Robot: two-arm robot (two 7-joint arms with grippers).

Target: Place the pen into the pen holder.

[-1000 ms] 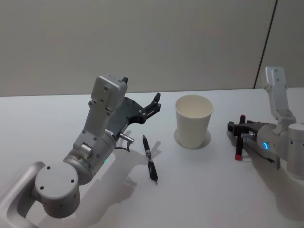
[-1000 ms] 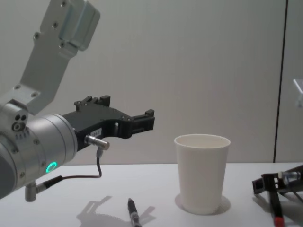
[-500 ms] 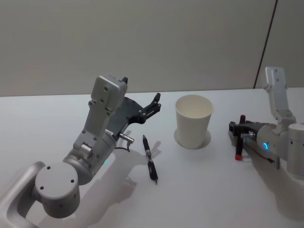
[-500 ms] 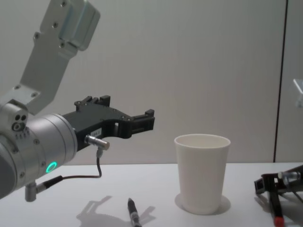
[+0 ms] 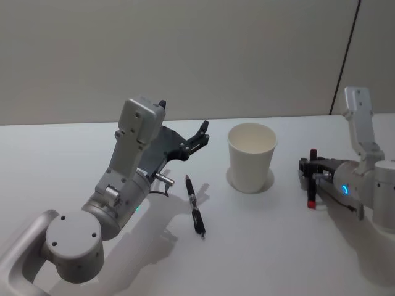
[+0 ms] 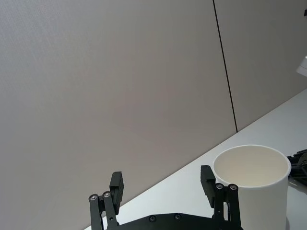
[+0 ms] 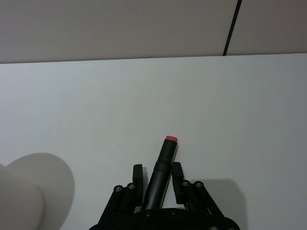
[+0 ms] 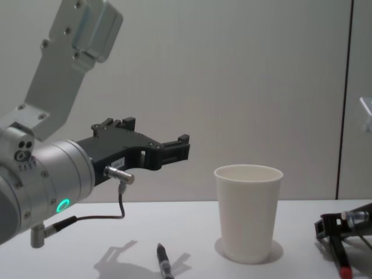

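Note:
The pen holder, a white paper cup (image 5: 252, 157) (image 8: 248, 212) (image 6: 252, 182), stands upright at the table's middle. A black pen (image 5: 194, 206) (image 8: 164, 261) lies loose on the table to its left. My left gripper (image 5: 202, 132) (image 6: 162, 184) (image 8: 183, 148) hovers open above the table, over that pen and short of the cup. To the cup's right, my right gripper (image 5: 310, 174) (image 7: 157, 173) (image 8: 334, 226) sits low at the table, closing on a second dark pen with red ends (image 5: 313, 185) (image 7: 163, 160).
The white table (image 5: 259, 246) runs back to a plain grey wall. My left arm's large elbow (image 5: 74, 240) fills the near left. The cup's edge (image 7: 19, 206) shows in a corner of the right wrist view.
My right gripper has closed further around its red-tipped pen. The left arm, black pen and cup have not moved.

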